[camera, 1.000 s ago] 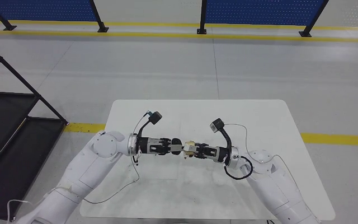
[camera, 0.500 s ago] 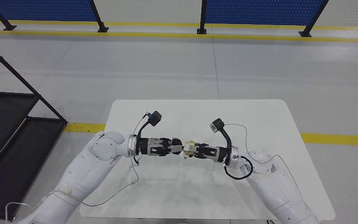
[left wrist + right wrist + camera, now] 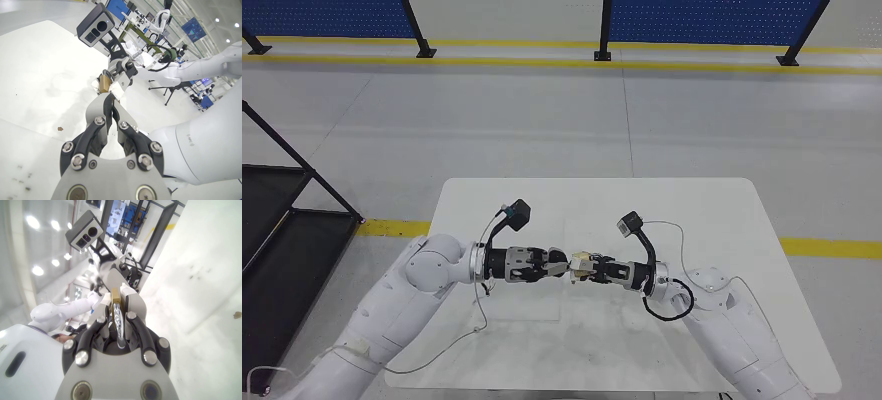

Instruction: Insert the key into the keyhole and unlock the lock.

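Lock [image 3: 115,298] in right gripper [image 3: 115,294], left gripper [image 3: 110,98] beside

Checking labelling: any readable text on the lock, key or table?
lock: no text readable.
key: hidden in the left gripper.
table: no text, only specks.
screens behind: too small to read.

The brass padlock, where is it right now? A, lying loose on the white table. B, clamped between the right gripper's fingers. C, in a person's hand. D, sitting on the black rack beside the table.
B: the right wrist view shows the brass padlock pinched between the fingers of the right gripper, with its shiny shackle pointing back toward the wrist.
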Tool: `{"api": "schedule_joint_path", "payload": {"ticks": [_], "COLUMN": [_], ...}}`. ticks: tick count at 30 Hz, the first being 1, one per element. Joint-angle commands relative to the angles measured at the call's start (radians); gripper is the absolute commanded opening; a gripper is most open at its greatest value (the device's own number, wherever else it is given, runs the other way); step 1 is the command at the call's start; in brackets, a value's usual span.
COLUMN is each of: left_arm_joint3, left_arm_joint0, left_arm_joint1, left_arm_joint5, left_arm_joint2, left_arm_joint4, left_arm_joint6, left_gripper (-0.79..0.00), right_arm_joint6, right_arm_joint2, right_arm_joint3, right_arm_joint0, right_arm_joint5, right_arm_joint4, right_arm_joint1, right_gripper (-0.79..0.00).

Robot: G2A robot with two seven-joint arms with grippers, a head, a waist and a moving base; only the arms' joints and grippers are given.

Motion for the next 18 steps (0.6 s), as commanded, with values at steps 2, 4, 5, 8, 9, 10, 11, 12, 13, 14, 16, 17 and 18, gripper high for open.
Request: {"api": "schedule_joint_path", "payload": {"ticks": [2,4,5,8,9,10,11,12,13,14,16,17,18], "left_arm_joint3": [-0.008,-0.014,-0.017,-0.026,-0.029,-0.033,-0.038,-0.041,-0.044,-0.050,-0.057,-0.061,-0.064], "left_arm_joint0": [0.006,0.011,0.014,0.020,0.023,0.025,0.028,0.030,0.033,0.036,0.043,0.047,0.048], "left_arm_joint1": [0.001,0.002,0.002,0.003,0.003,0.004,0.004,0.004,0.005,0.005,0.005,0.005,0.006], "left_arm_joint5": [-0.014,-0.021,-0.027,-0.036,-0.037,-0.037,-0.037,-0.038,-0.035,-0.035,-0.031,-0.029,-0.029], "left_arm_joint2": [-0.005,-0.007,-0.008,-0.015,-0.017,-0.020,-0.021,-0.024,-0.027,-0.029,-0.033,-0.032,-0.033], "left_arm_joint4": [0.031,0.050,0.057,0.086,0.098,0.110,0.117,0.130,0.144,0.154,0.176,0.179,0.185], "left_arm_joint6": [0.019,0.031,0.039,0.061,0.068,0.076,0.083,0.091,0.099,0.106,0.123,0.129,0.134], "left_gripper": [-0.785,-0.785,-0.785,-0.785,-0.785,-0.785,-0.785,-0.785,-0.785,-0.785,-0.785,-0.785,-0.785], "right_arm_joint6": [0.000,0.000,0.000,0.000,0.000,0.000,0.000,0.000,0.000,0.000,0.000,0.000,0.000], "right_arm_joint2": [0.000,0.000,0.000,0.000,0.000,0.000,0.000,0.000,0.000,0.000,0.000,0.000,0.000], "right_arm_joint3": [0.000,0.000,0.000,0.000,0.000,0.000,0.000,0.000,0.000,0.000,0.000,0.000,0.000], "right_arm_joint0": [0.000,0.000,0.000,0.000,0.000,0.000,0.000,0.000,0.000,0.000,0.000,0.000,0.000], "right_arm_joint5": [0.000,0.000,0.000,0.000,0.000,0.000,0.000,0.000,0.000,0.000,0.000,0.000,0.000], "right_arm_joint4": [0.000,0.000,0.000,0.000,0.000,0.000,0.000,0.000,0.000,0.000,0.000,0.000,0.000], "right_arm_joint1": [0.000,0.000,0.000,0.000,0.000,0.000,0.000,0.000,0.000,0.000,0.000,0.000,0.000], "right_gripper": [-0.785,-0.785,-0.785,-0.785,-0.785,-0.785,-0.785,-0.785,-0.785,-0.785,-0.785,-0.785,-0.785]}}
